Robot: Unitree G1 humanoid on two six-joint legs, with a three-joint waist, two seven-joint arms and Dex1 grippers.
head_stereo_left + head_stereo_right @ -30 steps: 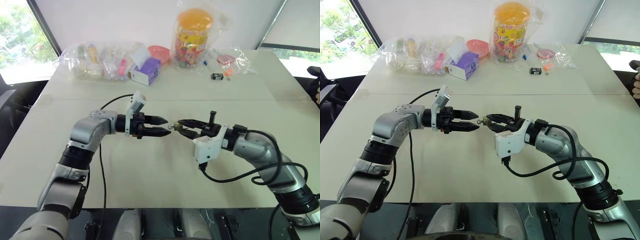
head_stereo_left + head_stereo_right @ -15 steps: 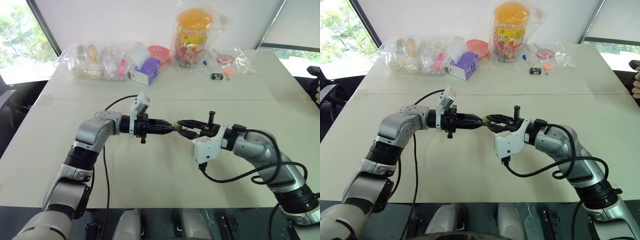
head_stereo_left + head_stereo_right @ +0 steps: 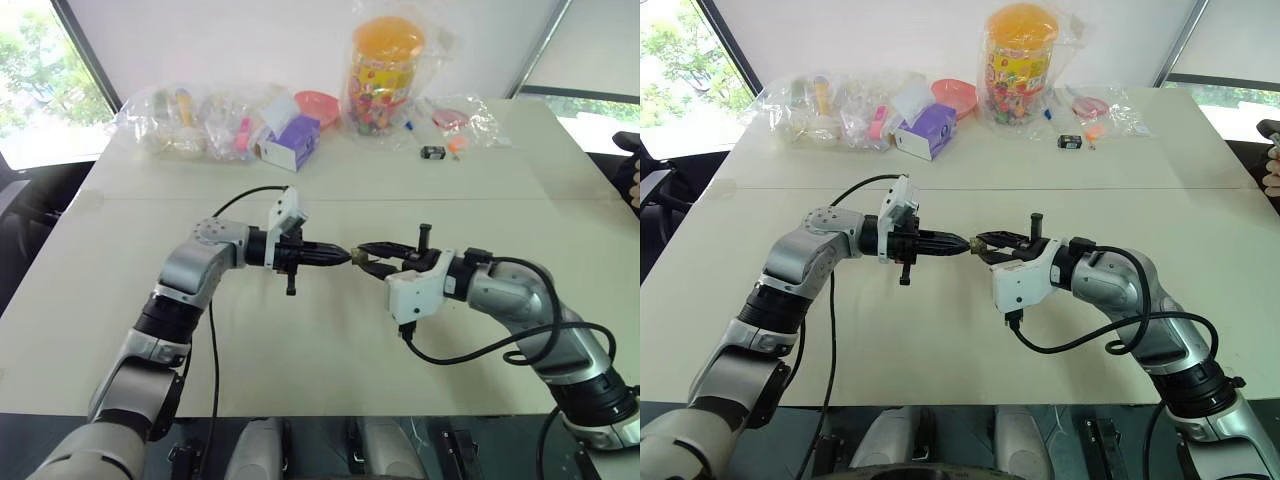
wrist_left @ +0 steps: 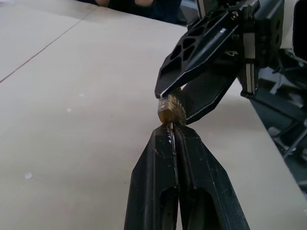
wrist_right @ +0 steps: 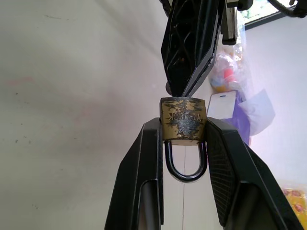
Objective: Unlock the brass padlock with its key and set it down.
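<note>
Looking down from the head, we meet our two grippers tip to tip above the middle of the tabletop (image 3: 90, 300), well clear of the bagged clutter along its far edge. Through the left wrist, our left gripper (image 4: 171, 130) is clenched, its tips touching the brass padlock (image 4: 169, 110). Through the right wrist, our right gripper (image 5: 182, 125) grasps the padlock's body between its fingers, shackle (image 5: 184, 165) pointing back toward the wrist.

Left hand (image 3: 345, 257) and right hand (image 3: 366, 254) tip to tip above the table (image 3: 300, 330).
</note>
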